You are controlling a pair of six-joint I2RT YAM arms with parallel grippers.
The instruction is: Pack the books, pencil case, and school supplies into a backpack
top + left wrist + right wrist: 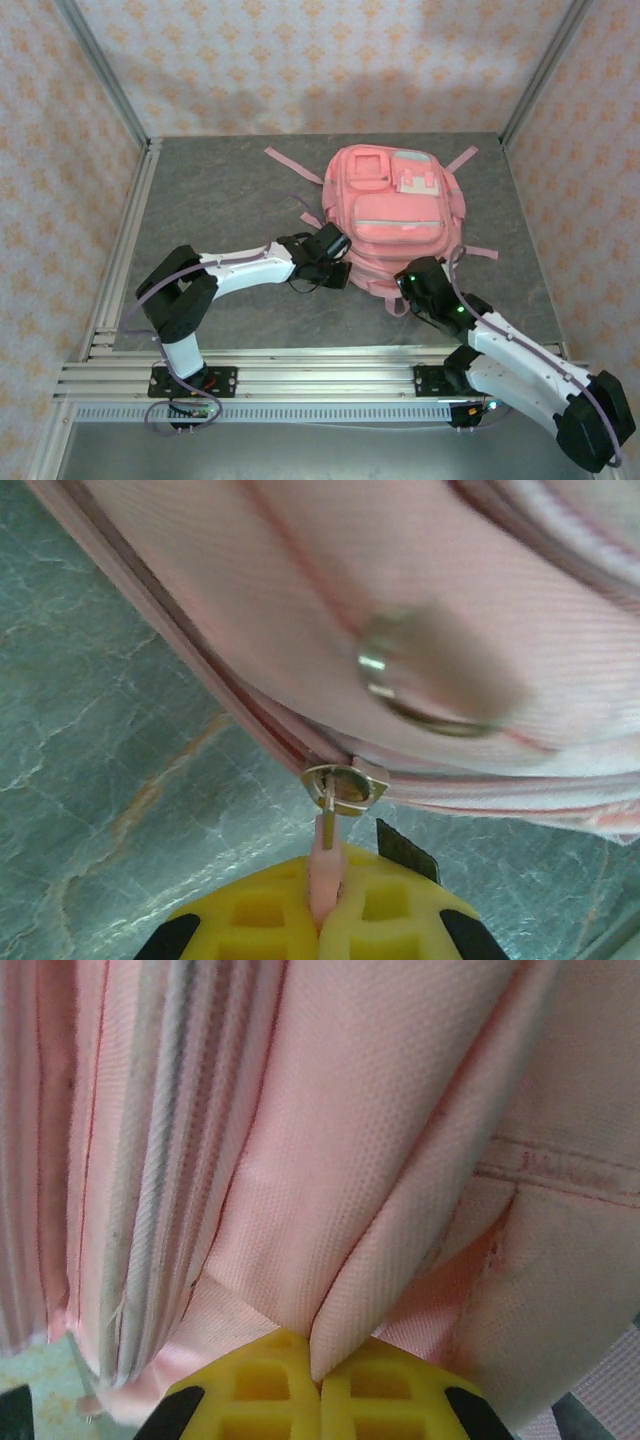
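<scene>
The pink backpack (395,215) lies flat at the middle-back of the grey table, straps spread. My left gripper (334,243) is at its left side, shut on the pink zipper pull (325,865) that hangs from a metal slider (345,786) on the backpack's zip. My right gripper (415,283) is at the backpack's near edge, shut on a fold of its pink fabric (370,1290). In the right wrist view the backpack's cloth (300,1110) hangs in pleats above the yellow fingers (265,1385). The books, pencil case and school supplies are out of view.
A metal snap or ring (425,675) sits blurred on the backpack's side. Loose pink straps (290,165) trail onto the table around it. Aluminium frame rails (130,240) run along the left and near edges, with patterned walls behind.
</scene>
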